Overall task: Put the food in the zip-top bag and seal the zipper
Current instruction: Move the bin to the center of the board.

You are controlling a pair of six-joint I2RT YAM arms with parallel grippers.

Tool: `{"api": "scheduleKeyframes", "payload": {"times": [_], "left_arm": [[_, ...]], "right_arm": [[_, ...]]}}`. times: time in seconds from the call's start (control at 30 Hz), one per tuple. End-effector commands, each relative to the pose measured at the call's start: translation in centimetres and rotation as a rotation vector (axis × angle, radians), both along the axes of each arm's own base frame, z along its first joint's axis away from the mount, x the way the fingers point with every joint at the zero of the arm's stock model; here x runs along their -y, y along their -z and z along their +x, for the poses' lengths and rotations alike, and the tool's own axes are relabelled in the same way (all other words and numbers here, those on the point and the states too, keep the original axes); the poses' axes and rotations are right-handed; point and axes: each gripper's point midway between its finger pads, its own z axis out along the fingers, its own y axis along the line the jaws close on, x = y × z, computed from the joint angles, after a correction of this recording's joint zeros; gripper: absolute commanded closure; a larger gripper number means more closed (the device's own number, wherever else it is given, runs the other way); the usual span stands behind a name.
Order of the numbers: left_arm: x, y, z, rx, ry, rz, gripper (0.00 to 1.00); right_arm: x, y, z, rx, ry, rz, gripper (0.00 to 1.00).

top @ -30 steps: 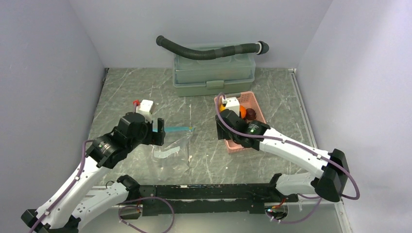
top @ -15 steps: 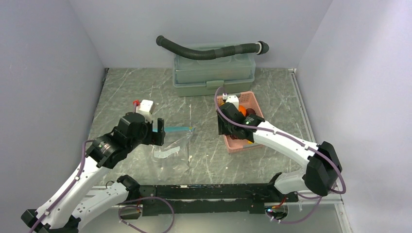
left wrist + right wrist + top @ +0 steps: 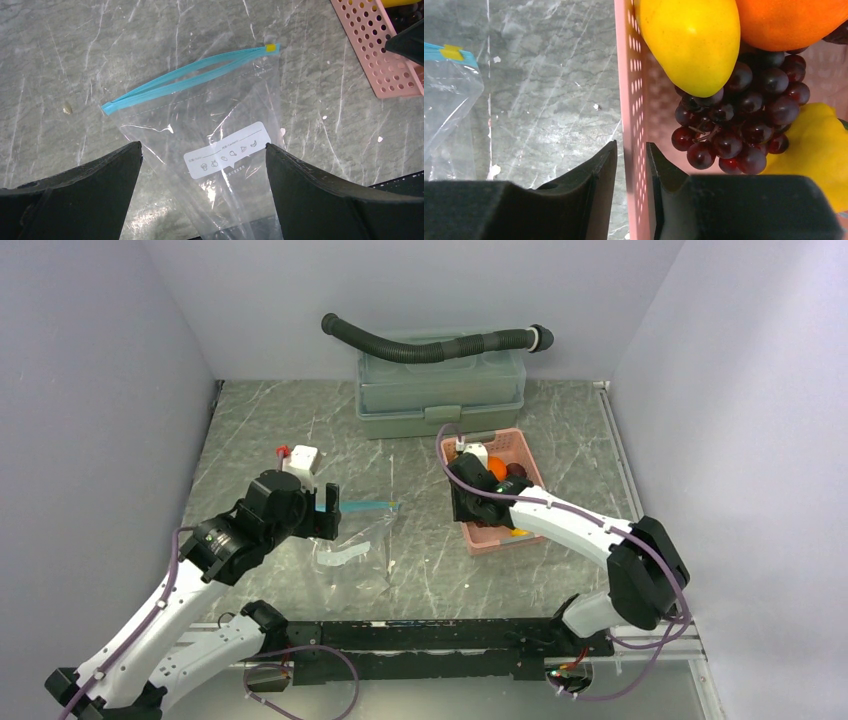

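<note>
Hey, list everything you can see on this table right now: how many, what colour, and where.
zip-top bag: one, clear, flat on the table beside the basket, nothing inside
zipper: one, teal-blue, along the bag's mouth, parted in the middle
pink basket: one, pink, right of centre
lemon-like pieces: two seen, yellow, in the basket
orange ball: one, orange, in the basket
grape bunch: one, dark purple, in the basket
lidded box: one, grey-green, at the back
hose: one, dark, ribbed, lying on the box
table: grey, marbled
left gripper: black, open above the bag
right gripper: black, fingers either side of the basket's bag-facing wall
</note>
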Motion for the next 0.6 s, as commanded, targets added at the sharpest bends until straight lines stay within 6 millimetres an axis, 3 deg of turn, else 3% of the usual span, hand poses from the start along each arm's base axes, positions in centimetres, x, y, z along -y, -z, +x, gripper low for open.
{"api": "scheduleKeyframes", "payload": {"times": [0.0,0.23,0.33,0.57], "left_arm": [[0.3,-0.5,0.1,0.010,-0.004,-0.024,0.01],[0.3,-0.4,0.1,0.008,-0.004,-0.022,0.01],[0.3,-0.4,0.1,0.005,-0.005,-0.019,0.01],[0.3,-0.3,0.2,0.004,-0.007,-0.019,0.01]], "right_arm": [[-0.5,0.4,0.6,0.010,-0.011,0.025,0.70],[-0.1,0.8,0.2,0.007,0.000,0.029,0.82],[0.2,0.8,-0.1,0.004,0.006,0.027,1.00],[1.1,0.3,-1.2,0.008,0.041,0.054,1.00]]}}
